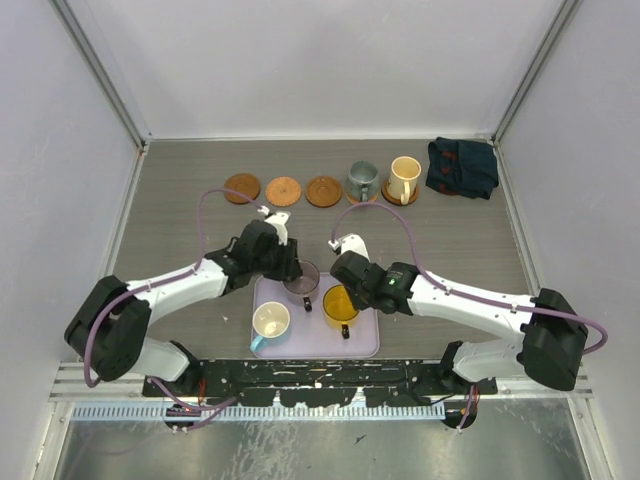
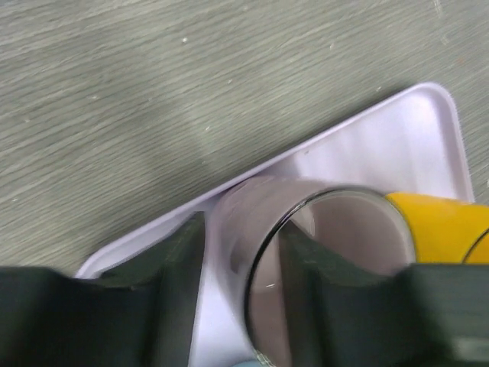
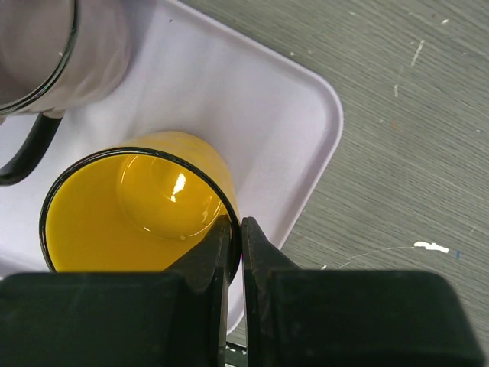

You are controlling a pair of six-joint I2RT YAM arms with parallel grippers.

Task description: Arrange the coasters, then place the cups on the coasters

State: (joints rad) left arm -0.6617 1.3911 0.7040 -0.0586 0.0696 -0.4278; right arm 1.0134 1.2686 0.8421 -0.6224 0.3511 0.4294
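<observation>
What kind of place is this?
Probably a robot test cell: white walls enclose a grey table, two arms sit bolted at its near edge, and mugs and coasters are laid out.

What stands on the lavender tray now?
Three mugs: the cream mug, the purple mug, the yellow mug. The tray surface around them is in view, and nothing else lies there.

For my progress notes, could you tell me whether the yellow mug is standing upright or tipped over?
Upright: the yellow mug sits mouth-up on the lavender tray, the right gripper pinching its rim.
</observation>
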